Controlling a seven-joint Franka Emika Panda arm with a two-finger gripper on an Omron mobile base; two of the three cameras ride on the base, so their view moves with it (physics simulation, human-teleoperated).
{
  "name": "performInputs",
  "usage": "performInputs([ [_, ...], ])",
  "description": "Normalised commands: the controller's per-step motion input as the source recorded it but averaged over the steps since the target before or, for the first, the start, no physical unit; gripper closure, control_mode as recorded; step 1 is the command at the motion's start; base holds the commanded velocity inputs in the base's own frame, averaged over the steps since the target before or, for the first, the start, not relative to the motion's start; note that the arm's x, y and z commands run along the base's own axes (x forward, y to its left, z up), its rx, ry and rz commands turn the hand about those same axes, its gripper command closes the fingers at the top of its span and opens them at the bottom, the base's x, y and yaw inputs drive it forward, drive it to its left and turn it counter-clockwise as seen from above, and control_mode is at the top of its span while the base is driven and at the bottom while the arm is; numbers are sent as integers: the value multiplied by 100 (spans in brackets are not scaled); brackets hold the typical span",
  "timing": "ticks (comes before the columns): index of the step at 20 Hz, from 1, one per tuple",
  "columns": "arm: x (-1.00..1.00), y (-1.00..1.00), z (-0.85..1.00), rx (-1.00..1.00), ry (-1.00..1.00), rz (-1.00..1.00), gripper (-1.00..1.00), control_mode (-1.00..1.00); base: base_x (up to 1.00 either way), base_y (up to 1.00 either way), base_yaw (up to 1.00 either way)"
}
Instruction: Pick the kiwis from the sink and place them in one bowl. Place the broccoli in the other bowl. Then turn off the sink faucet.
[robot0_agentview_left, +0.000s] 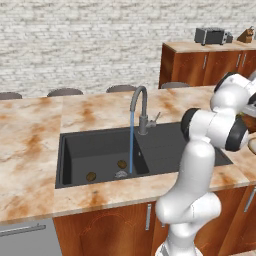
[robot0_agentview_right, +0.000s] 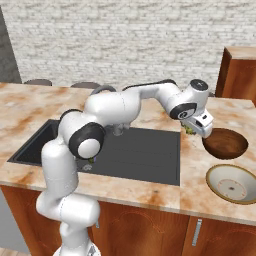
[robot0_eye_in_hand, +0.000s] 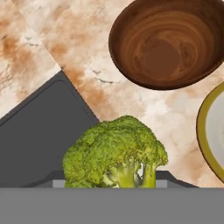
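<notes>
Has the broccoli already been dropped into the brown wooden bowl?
No. The wooden bowl is empty inside, and the broccoli sits at the gripper, above the counter beside the sink's corner.

Arm stretched right, elbow bent; pincer (robot0_agentview_right: 192, 131) angled down, clamped on broccoli (robot0_eye_in_hand: 116, 153).
</notes>
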Motion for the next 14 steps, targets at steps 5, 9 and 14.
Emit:
performInputs([
  [5, 24, -34, -16, 0, 0, 0, 100, -100, 0, 0, 0],
  [9, 31, -49, -15, 0, 1, 0, 100, -100, 0, 0, 0],
  [14, 33, -58, 0, 0, 4, 0, 100, -100, 0, 0, 0],
])
